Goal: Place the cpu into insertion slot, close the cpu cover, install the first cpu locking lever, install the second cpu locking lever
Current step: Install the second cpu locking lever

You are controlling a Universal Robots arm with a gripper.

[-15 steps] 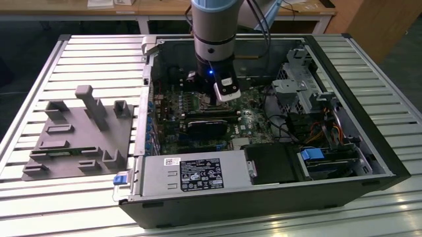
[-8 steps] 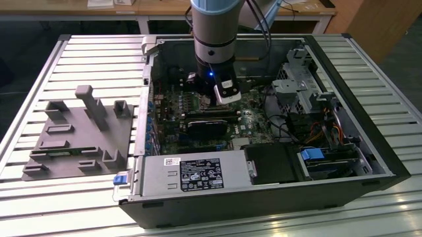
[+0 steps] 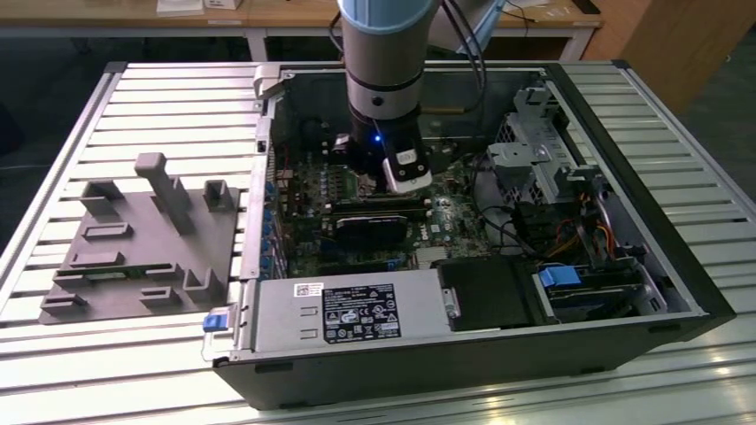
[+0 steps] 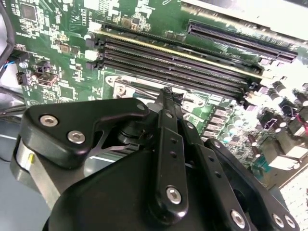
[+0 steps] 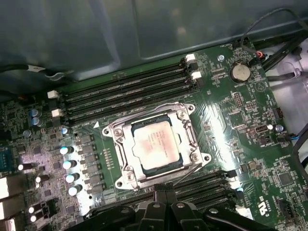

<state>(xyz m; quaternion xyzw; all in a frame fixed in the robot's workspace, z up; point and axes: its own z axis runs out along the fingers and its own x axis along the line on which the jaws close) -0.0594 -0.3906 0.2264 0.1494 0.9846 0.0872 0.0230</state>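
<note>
Chip first: the cpu sits flat in the insertion slot on the green board, its dull metal top showing through the square cut-out of the cpu cover, which lies down around it as a silver frame with screws at its corners. Long black memory slots run along one side of the socket and more of them along the opposite side; a round coin cell sits further off on the board, and a row of small capacitors stands beside the socket. In the exterior view the arm reaches straight down into the open computer case, which lies on a slatted bench, with a grey fixture on the exterior view's left and a labelled power supply at the near end of the case. The gripper hangs just above the board near the socket edge; in the second wrist view its black fingers come together to a narrow tip with nothing between them, and the same fingers' tips sit just beside the cover's rim in the first wrist view, though I cannot tell whether they touch it
</note>
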